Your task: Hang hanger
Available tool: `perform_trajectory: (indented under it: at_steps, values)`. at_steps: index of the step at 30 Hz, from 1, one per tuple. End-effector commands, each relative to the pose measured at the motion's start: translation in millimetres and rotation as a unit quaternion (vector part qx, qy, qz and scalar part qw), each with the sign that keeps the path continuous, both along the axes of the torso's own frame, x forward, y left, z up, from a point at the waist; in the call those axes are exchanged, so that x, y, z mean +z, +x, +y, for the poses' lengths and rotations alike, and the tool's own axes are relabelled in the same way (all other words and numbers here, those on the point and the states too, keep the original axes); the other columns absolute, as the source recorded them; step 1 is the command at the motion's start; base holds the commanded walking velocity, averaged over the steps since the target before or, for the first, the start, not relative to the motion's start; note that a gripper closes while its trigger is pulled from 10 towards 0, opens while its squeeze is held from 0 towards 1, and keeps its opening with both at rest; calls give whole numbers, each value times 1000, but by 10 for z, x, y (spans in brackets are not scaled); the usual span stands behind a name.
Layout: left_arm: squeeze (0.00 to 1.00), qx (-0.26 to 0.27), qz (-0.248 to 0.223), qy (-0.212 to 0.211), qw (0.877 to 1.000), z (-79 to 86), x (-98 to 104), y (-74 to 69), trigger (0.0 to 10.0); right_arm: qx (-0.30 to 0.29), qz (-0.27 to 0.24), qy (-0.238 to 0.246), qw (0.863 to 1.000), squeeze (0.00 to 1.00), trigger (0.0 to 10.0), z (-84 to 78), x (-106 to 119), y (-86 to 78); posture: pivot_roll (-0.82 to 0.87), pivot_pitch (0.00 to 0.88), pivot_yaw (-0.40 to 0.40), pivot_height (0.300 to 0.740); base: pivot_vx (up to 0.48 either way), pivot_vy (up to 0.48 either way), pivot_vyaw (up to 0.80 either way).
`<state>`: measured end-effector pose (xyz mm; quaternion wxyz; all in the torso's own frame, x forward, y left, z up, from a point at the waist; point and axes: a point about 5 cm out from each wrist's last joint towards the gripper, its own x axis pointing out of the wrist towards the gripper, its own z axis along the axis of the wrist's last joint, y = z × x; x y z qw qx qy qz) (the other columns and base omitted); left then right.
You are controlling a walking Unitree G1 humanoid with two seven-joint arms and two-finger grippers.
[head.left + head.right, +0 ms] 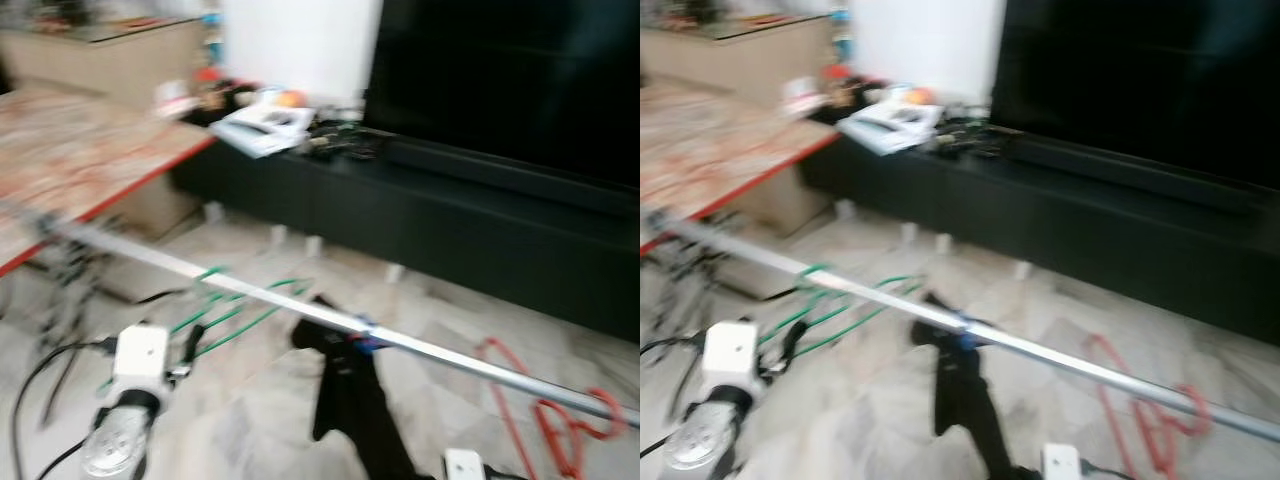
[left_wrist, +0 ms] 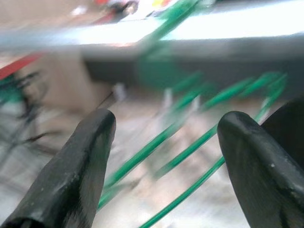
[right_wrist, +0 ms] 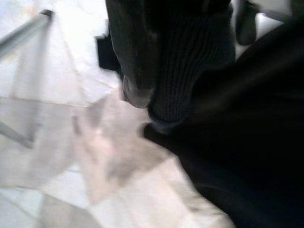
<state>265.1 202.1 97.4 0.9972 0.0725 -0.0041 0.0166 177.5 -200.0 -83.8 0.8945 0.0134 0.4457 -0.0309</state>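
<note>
A silver rail (image 1: 450, 357) runs slantwise across the room, low over the floor. Green wire hangers (image 1: 240, 305) hang on it left of the middle. My left gripper (image 1: 195, 340) is just below and beside them, open, and the green wires (image 2: 190, 152) pass between its fingers (image 2: 80, 166) without being pinched. A black garment (image 1: 350, 400) hangs from the rail by a blue hook (image 1: 365, 342). Its lower end reaches my right gripper (image 3: 156, 95), which is shut against ribbed black cloth (image 3: 194, 61). The frames are blurred.
Red hangers (image 1: 545, 420) hang at the rail's right end. A long black TV stand (image 1: 400, 210) with a dark screen (image 1: 500, 80) runs behind the rail. A red-edged table (image 1: 80, 160) stands at the left, with black hangers below.
</note>
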Motion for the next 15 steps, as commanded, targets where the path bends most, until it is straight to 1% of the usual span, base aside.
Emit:
perform_trajectory:
  at_steps: [1,4,7,8,9,10,12,13,15]
  values:
    - [0,8,-7,9,1000,87,48,-33,10000,-1,-4,5,1000,0,10000,33,8,30,177,0,-26,740,0,0,0]
    - [0,11,-7,18,1000,141,77,-21,10000,0,-3,5,1000,0,10000,32,8,29,176,0,-27,740,0,0,0]
    - [0,11,3,35,999,281,125,15,10000,2,-3,5,1000,0,10000,35,8,30,174,0,-26,740,0,0,0]
    - [0,11,3,35,999,281,125,15,10000,2,-3,5,1000,0,10000,35,8,30,174,0,-26,740,0,0,0]
    - [0,2,12,48,999,357,167,39,10000,2,-3,5,1000,0,10000,35,7,28,173,0,-25,740,0,0,0]
    - [0,-4,18,56,998,391,187,48,10000,2,-2,5,1000,0,10000,34,7,28,173,0,-25,740,0,0,0]
    - [0,-12,35,78,996,508,243,65,10000,3,-2,5,1000,0,10000,35,7,28,173,0,-25,740,0,0,0]
    - [0,-8,50,85,995,657,302,79,10000,3,-2,4,1000,0,10000,35,7,28,174,0,-25,740,0,0,0]
    - [0,-5,66,88,994,771,341,85,10000,2,-1,4,1000,0,10000,33,7,29,178,0,-26,740,0,0,0]
